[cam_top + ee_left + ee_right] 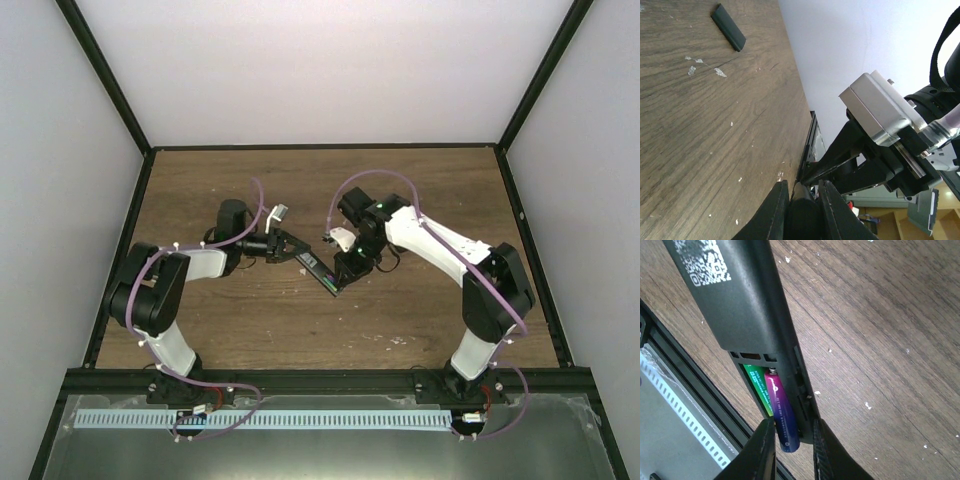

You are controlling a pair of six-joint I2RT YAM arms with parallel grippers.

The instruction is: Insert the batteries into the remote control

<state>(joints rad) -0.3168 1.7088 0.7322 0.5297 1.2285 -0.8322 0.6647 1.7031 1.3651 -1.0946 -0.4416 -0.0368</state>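
Observation:
The black remote control (322, 270) hangs over the middle of the table. My left gripper (298, 252) is shut on its far end; in the left wrist view the remote's rounded black end (802, 215) fills the gap between the fingers (775, 210). In the right wrist view the remote (740, 300) shows its open compartment. A green battery (756, 385) lies flat inside. The purple battery (782, 412) lies beside it, top against the spring, its lower end sticking out past the remote's end. My right gripper (792, 437) stands narrowly open around that end and the compartment wall.
A small black battery cover (728, 27) lies on the wooden table beneath the right arm. The right arm's wrist and silver camera block (885, 115) hang close in front of the left gripper. A black frame rail (700, 390) runs along the table's near edge.

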